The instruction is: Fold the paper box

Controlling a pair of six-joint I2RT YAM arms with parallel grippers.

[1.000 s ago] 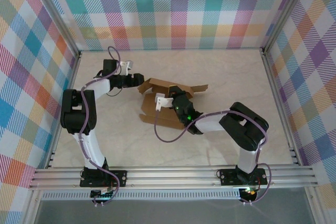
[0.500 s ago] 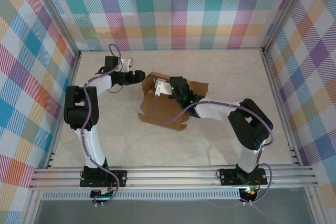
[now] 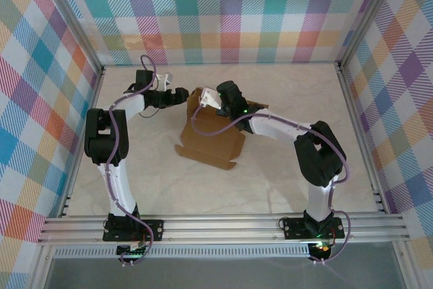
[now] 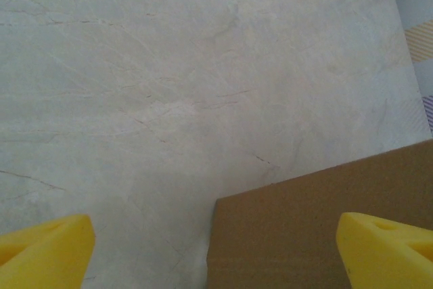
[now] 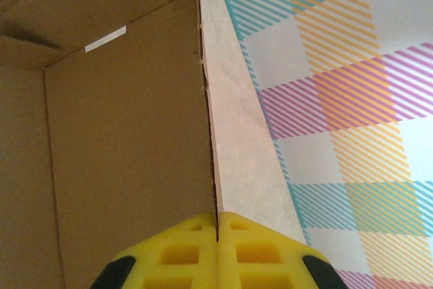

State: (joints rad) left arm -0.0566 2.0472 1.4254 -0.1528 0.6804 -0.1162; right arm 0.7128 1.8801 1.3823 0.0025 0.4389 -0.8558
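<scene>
I am viewing the paper box (image 3: 213, 141) toward the far middle of the desk (image 3: 270, 187), between the two arms. It is showing as plain brown cardboard, partly erected: a flat panel with a tab is lying toward the arm bases, and walls are standing at its far end. One inner wall is carrying a small plain white strip (image 5: 105, 38). The right fingers (image 5: 183, 252) are pressing closed at the edge of a standing wall; I cannot tell whether cardboard is pinched between them. The left fingers (image 4: 44, 248) are standing wide apart just left of the box, a brown panel corner lying between them. The right arm is hiding the far walls from above.
</scene>
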